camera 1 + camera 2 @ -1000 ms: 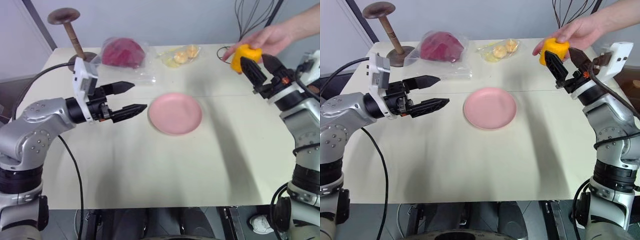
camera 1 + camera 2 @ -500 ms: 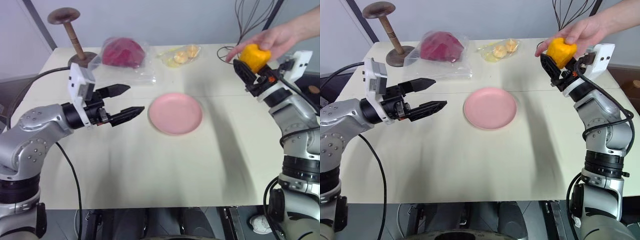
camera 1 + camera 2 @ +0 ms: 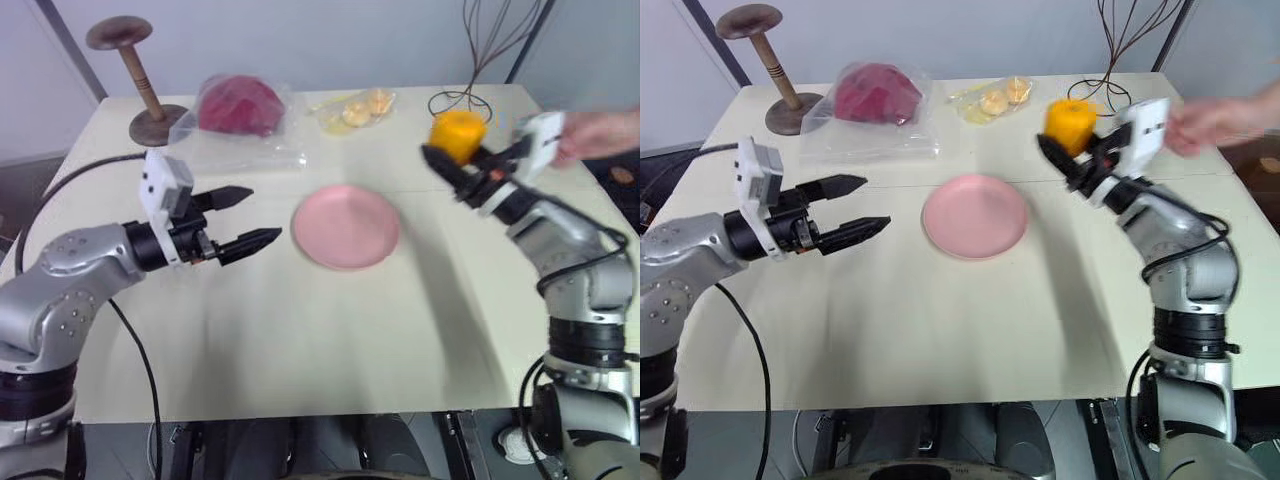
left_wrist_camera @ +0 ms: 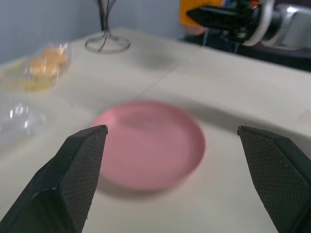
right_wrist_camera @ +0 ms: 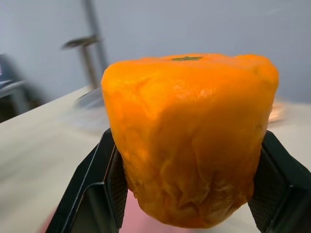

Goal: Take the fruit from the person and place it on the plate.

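Observation:
The yellow-orange fruit [image 3: 457,132] hangs above the table to the right of the pink plate [image 3: 346,225], with my right gripper [image 3: 448,150] shut on it. In the right wrist view the fruit [image 5: 192,136] sits between both black fingers [image 5: 97,194]. The person's hand [image 3: 600,132] is at the right edge, apart from the fruit. My left gripper [image 3: 264,213] stands open and empty to the left of the plate, pointing at it. The left wrist view shows the plate [image 4: 150,145] between its spread fingers [image 4: 80,165].
At the back of the table are a wooden stand [image 3: 135,75], a clear bag with a dark red lump [image 3: 238,108], a clear bag of small orange pieces [image 3: 358,108] and a black wire stand [image 3: 470,95].
My right gripper shut on the fruit and carried it left and down, away from the person's hand, which drew back to the right. The left gripper sank slightly.

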`<act>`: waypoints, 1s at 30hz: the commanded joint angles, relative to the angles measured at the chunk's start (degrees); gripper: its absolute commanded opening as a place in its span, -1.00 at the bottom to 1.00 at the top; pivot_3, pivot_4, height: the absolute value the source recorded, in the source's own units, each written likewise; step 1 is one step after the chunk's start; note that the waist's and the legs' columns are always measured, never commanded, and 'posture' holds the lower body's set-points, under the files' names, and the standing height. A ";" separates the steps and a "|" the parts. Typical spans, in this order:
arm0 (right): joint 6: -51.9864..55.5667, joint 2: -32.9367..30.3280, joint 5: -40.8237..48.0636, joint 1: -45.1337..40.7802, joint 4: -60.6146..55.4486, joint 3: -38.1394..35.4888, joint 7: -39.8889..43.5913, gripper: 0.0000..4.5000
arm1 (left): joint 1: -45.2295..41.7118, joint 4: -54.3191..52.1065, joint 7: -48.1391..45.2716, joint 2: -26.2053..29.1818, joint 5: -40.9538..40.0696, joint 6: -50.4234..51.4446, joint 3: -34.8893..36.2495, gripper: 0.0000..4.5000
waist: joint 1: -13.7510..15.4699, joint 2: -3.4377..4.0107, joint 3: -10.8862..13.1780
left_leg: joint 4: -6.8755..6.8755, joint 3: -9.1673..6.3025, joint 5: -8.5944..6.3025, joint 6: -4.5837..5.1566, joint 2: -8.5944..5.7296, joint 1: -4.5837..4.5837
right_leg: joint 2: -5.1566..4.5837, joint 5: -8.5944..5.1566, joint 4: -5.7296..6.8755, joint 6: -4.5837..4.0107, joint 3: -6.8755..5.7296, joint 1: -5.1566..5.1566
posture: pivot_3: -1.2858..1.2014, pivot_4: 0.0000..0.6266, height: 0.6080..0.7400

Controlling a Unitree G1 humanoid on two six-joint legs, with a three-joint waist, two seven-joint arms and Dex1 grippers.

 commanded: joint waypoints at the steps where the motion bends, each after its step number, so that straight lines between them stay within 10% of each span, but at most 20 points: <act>1: -2.10 4.10 -3.13 0.29 -0.40 4.82 -0.03 0.10 | 2.65 -0.79 -0.26 0.98 3.45 -2.25 -0.40 1.00 | 0.29 0.02 0.02 | 0.00 0.00 0.01 -0.02 -0.01 -0.04 | -0.01 0.00 0.01 0.00 0.00 -0.05 | 0.03 -0.52 1.00; 14: -13.64 11.02 -17.58 -0.68 14.81 13.48 2.10 0.10 | 9.10 -6.70 2.50 -0.03 4.79 -1.75 0.70 1.00 | 0.38 0.01 0.02 | 0.07 -0.02 0.14 -0.25 -0.13 -0.20 | -0.17 0.01 0.05 0.00 -0.06 -0.19 | 0.03 -0.52 1.00; 19: -15.63 11.43 -17.85 -1.43 17.04 11.73 2.75 0.99 | 9.82 -7.55 3.13 -0.09 4.11 -1.54 1.25 1.00 | 0.36 0.01 0.02 | 0.07 -0.02 0.14 -0.26 -0.13 -0.20 | -0.16 0.01 0.05 0.00 -0.05 -0.19 | 0.03 -0.52 1.00; 30: -12.81 3.91 -15.24 -3.43 9.91 1.25 0.07 0.99 | 6.44 -1.73 9.30 -5.14 7.07 -6.22 5.38 1.00 | 0.77 0.03 0.03 | 0.08 -0.02 0.15 -0.26 -0.14 -0.20 | -0.18 0.01 0.05 0.00 -0.06 -0.18 | 0.03 -0.52 1.00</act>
